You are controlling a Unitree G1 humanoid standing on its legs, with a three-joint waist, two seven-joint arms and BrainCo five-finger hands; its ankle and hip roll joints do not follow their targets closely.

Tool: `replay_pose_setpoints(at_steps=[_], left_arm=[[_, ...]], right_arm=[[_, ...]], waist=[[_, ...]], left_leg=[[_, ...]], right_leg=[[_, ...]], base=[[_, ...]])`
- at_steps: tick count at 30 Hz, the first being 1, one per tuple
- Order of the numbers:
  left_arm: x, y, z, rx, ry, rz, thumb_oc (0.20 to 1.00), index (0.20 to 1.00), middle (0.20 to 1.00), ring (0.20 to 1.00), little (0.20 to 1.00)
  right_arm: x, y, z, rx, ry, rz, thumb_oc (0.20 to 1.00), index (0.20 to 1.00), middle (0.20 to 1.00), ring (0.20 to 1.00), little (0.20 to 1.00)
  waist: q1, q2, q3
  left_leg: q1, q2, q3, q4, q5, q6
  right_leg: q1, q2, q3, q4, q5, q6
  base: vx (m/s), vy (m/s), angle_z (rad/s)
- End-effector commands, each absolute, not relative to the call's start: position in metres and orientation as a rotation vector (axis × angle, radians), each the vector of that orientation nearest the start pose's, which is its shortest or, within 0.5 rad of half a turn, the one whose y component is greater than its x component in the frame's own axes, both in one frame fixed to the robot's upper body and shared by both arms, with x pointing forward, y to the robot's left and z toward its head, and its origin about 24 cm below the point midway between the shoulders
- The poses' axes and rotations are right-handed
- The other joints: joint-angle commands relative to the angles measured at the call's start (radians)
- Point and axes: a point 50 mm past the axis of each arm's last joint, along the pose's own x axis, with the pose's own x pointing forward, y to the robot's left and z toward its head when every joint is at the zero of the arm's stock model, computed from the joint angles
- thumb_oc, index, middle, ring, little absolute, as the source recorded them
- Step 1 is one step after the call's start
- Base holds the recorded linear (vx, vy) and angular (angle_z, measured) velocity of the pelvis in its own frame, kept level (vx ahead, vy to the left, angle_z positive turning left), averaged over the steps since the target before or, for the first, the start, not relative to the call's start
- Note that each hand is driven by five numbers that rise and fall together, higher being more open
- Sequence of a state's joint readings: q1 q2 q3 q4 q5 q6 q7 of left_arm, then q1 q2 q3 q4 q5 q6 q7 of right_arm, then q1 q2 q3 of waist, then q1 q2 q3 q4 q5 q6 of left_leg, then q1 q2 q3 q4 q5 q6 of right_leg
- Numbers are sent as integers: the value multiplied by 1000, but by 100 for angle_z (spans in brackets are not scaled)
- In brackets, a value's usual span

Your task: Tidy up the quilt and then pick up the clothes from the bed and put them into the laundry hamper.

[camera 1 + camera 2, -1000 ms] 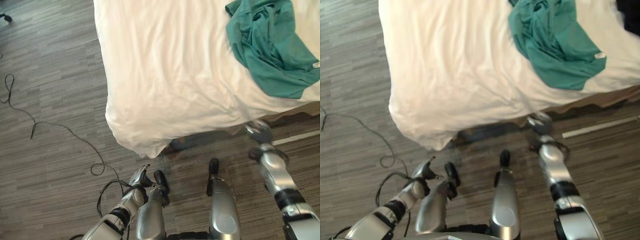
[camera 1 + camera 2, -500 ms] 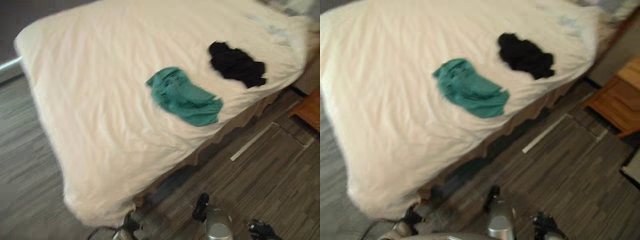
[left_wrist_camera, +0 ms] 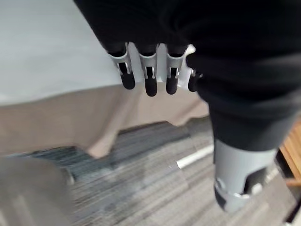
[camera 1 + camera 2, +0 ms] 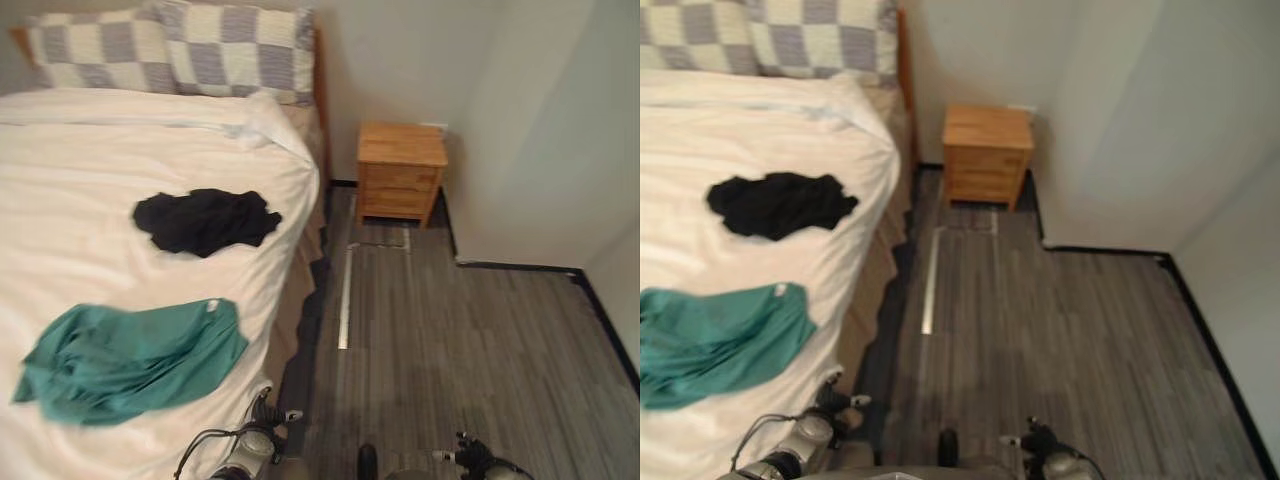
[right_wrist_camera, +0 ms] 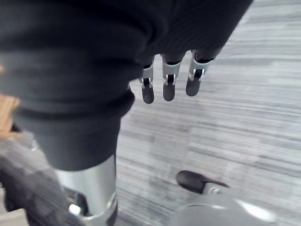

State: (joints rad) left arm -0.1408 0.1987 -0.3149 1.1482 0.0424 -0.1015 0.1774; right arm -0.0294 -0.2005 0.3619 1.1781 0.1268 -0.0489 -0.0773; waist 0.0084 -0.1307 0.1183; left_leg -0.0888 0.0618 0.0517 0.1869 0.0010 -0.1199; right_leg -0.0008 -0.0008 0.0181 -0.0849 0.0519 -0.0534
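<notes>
A white quilt (image 4: 90, 150) lies spread over the bed. On it rest a crumpled black garment (image 4: 205, 220) and, nearer to me, a green garment (image 4: 125, 360) close to the bed's side edge. My left hand (image 4: 255, 432) hangs low beside the bed, its fingers (image 3: 150, 77) straight and holding nothing, above the beige bed skirt (image 3: 70, 117). My right hand (image 4: 470, 462) hangs over the floor, its fingers (image 5: 168, 84) straight and bare.
Two grey-and-white checked pillows (image 4: 170, 50) sit at the head of the bed. A wooden nightstand (image 4: 400, 170) stands against the wall beside them. A white strip (image 4: 345, 300) lies on the grey plank floor (image 4: 450, 340) along the bed.
The camera has swung from the bed's foot corner to its side and head, bringing the pillows and nightstand into view. Both hands now show lower at the bottom edge.
</notes>
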Motion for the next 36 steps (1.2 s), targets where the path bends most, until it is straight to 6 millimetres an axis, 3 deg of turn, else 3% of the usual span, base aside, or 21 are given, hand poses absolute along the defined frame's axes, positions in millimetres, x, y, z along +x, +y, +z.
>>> replay_pose_setpoints(at_steps=[1,3,6,7,9,10,12,13,16,19,21,23,25,26,28,30,32,33,34,35,36], left_arm=[[174,189,-138,510,866,-83,1000,1000,1000,1000,1000],[170,187,-140,582,876,-143,1000,1000,1000,1000,1000],[156,191,-147,657,933,-206,1000,1000,1000,1000,1000],[156,193,-147,672,941,-221,1000,1000,1000,1000,1000],[161,198,-145,726,933,-236,1000,1000,1000,1000,1000],[162,198,-144,726,931,-239,1000,1000,1000,1000,1000],[162,200,-143,747,926,-254,1000,1000,1000,1000,1000],[164,200,-143,764,917,-265,1000,1000,1000,1000,1000],[166,201,-142,786,908,-282,1000,1000,1000,1000,1000],[166,202,-141,827,903,-301,1000,1000,1000,1000,1000],[162,204,-143,834,908,-291,1000,1000,1000,1000,1000],[154,203,-146,789,933,-255,1000,1000,1000,1000,1000],[148,205,-148,725,959,-193,1000,1000,1000,1000,1000],[152,205,-146,678,944,-144,1000,1000,1000,1000,1000],[167,202,-138,551,875,-11,1000,1000,1000,1000,1000],[171,200,-136,538,860,-2,1000,1000,1000,1000,1000],[172,199,-135,531,844,3,1000,1000,1000,1000,1000],[171,200,-135,535,847,-1,1000,1000,1000,1000,1000],[170,200,-136,550,854,-20,1000,1000,1000,1000,1000],[170,200,-136,550,854,-20,1000,1000,1000,1000,1000],[167,199,-138,556,869,-33,1000,1000,1000,1000,1000]], right_arm=[[155,-204,-143,-339,951,55,1000,1000,1000,1000,1000],[148,-204,-145,-347,970,58,1000,1000,1000,1000,1000],[135,-205,-150,-347,1010,53,1000,1000,1000,1000,1000],[130,-206,-152,-336,1022,34,1000,1000,1000,1000,1000],[125,-208,-153,-316,1032,8,1000,1000,1000,1000,1000],[126,-208,-152,-309,1033,-1,1000,1000,1000,1000,1000],[129,-210,-151,-315,1017,-17,1000,1000,1000,1000,1000],[132,-209,-150,-313,1005,-21,1000,1000,1000,1000,1000],[138,-209,-147,-315,977,-31,1000,1000,1000,1000,1000],[151,-210,-141,-361,936,-19,1000,1000,1000,1000,1000],[158,-212,-138,-443,915,11,1000,1000,1000,1000,1000],[156,-215,-138,-451,919,15,1000,1000,1000,1000,1000],[154,-221,-138,-473,928,6,1000,1000,1000,1000,1000],[155,-224,-137,-471,925,-13,1000,1000,1000,1000,1000],[161,-224,-134,-482,907,-23,1000,1000,1000,1000,1000],[162,-220,-135,-486,905,-7,1000,1000,1000,1000,1000],[162,-215,-135,-477,898,13,1000,1000,1000,1000,1000],[162,-215,-135,-477,895,17,1000,1000,1000,1000,1000],[160,-215,-136,-474,896,14,1000,1000,1000,1000,1000],[160,-215,-136,-473,896,14,1000,1000,1000,1000,1000],[156,-217,-137,-474,906,7,1000,1000,1000,1000,1000]], waist=[[32,88,77],[31,95,76],[20,102,46],[14,91,45],[-15,79,70],[-30,103,84],[-57,146,100],[-74,142,108],[-111,136,113],[-133,117,102],[-130,131,95],[-140,144,83],[-113,129,95],[-90,106,117],[-30,60,161],[-6,53,161],[34,68,141],[42,79,127],[53,97,114],[55,93,117],[53,92,114]], left_leg=[[-53,97,109,-183,128,-19],[-77,98,173,-211,153,-14],[-50,67,155,-206,151,23],[-38,34,152,-193,134,42],[15,-20,141,-174,87,84],[48,-11,121,-184,74,96],[120,-3,77,-232,55,111],[152,-12,58,-253,49,108],[210,-16,29,-274,6,86],[295,-16,32,-274,-74,46],[395,11,51,-268,-141,15],[391,41,44,-66,-95,-15],[263,64,24,282,53,-47],[189,53,-3,445,86,-46],[28,29,10,584,37,-15],[-17,20,24,547,27,-11],[-60,31,98,208,3,17],[-56,41,127,59,25,21],[-81,68,221,-120,103,8],[-69,62,225,-134,108,8],[-71,77,300,-180,120,11]], right_leg=[[195,-59,-37,-1,-172,171],[246,-61,-30,10,-212,173],[279,-65,-8,137,-267,192],[255,-77,-6,246,-245,216],[149,-115,37,544,-34,282],[76,-91,62,659,38,277],[-47,-14,82,803,-1,256],[-85,-15,63,811,-39,255],[-149,-49,-52,555,-108,230],[-206,-133,-198,196,-30,243],[-210,-178,-375,61,32,262],[-175,-144,-326,96,32,220],[-98,-122,-330,83,19,169],[-53,-124,-325,72,8,151],[62,-115,-273,24,-32,134],[92,-114,-250,13,-53,140],[158,-104,-212,-2,-103,168],[178,-95,-209,-2,-123,176],[225,-70,-219,-2,-165,182],[230,-75,-218,-2,-168,183],[259,-72,-225,-2,-185,188]], base=[[504,155,-98],[415,135,-4],[579,240,-20],[444,172,-64],[411,162,-59],[408,143,8],[479,122,83],[494,46,104],[499,-87,86],[686,-220,67],[828,-247,-17],[581,-183,-6],[486,-268,19],[419,-286,-90],[609,-173,-93],[534,22,-57],[682,182,-56],[810,232,-68],[596,153,-63],[583,134,-35],[381,73,-9]])
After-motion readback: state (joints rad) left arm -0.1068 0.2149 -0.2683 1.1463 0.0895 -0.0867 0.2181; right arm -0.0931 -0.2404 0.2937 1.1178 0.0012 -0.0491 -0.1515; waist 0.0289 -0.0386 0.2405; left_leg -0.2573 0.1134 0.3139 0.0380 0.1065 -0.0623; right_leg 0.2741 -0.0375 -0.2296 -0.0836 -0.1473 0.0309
